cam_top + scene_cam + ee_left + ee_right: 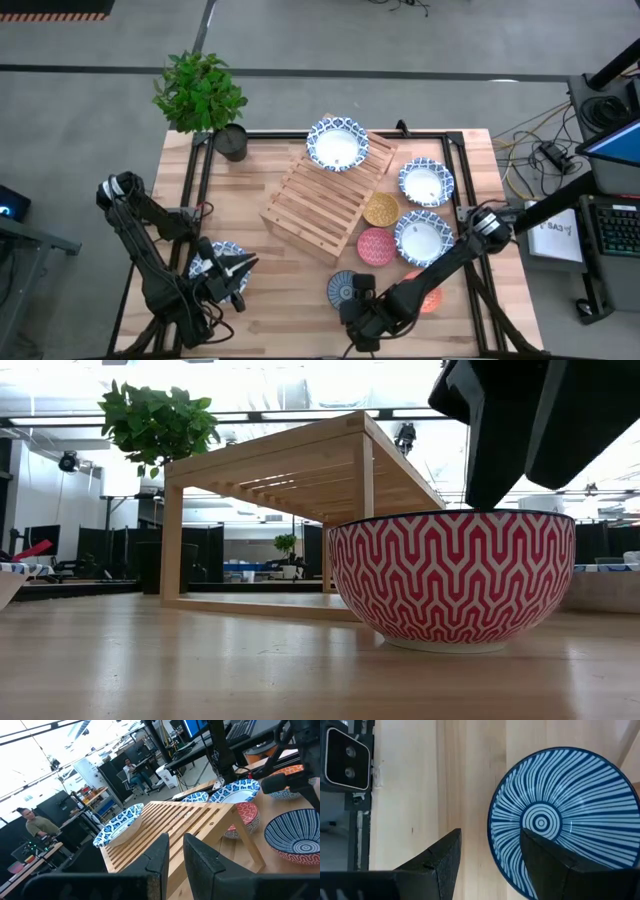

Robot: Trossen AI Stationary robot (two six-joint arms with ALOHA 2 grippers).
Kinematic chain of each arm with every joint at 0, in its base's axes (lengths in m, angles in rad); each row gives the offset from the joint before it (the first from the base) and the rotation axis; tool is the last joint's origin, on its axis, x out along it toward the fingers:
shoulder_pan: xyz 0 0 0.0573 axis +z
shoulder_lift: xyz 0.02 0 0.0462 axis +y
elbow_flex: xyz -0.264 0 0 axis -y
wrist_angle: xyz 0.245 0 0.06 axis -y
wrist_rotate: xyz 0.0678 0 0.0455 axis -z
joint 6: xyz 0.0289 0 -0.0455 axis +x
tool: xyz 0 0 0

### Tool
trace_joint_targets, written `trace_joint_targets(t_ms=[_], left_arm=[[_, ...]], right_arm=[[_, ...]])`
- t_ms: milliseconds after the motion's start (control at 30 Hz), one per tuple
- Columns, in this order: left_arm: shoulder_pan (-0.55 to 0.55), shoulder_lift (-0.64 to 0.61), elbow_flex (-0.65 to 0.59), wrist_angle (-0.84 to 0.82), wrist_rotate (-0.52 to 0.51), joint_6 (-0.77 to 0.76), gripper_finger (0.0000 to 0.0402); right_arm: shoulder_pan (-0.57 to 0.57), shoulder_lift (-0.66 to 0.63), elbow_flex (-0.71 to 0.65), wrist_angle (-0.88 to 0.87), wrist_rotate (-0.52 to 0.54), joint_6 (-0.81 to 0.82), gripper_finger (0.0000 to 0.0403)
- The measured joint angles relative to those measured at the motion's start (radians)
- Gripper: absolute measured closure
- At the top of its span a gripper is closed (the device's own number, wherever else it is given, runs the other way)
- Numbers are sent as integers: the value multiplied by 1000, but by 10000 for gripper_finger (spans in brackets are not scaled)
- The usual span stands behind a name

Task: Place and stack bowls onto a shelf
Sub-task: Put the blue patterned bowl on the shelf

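On the desk, per view:

High view: shelf sits mid-desk, angled. One white-blue bowl rests on its far end. Two more white-blue bowls lie right of the shelf, with the mustard bowl and pink-red bowl just beside the shelf. Orange bowl is partly hidden under the right arm. Plant pot at the far left corner.

Left tool: near left, over a fourth white-blue bowl; grip not clear here.

Right tool: near centre, at the teal bowl.

Low view: teal bowl stands in front of the shelf.

Left wrist view: fingers close together, narrow gap, holding nothing.

Right wrist view: fingers spread, straddling the teal bowl rim, one inside, one outside.
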Motion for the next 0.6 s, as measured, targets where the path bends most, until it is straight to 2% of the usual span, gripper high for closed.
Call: trace_joint_targets(t_ms=[400,600], left_arm=[[0,0,-1,-1,0,0,363],[0,0,-1,-2,0,0,363]], right_arm=[[-14,63,0,1,6,-57,212],[-20,57,0,4,6,-63,254]])
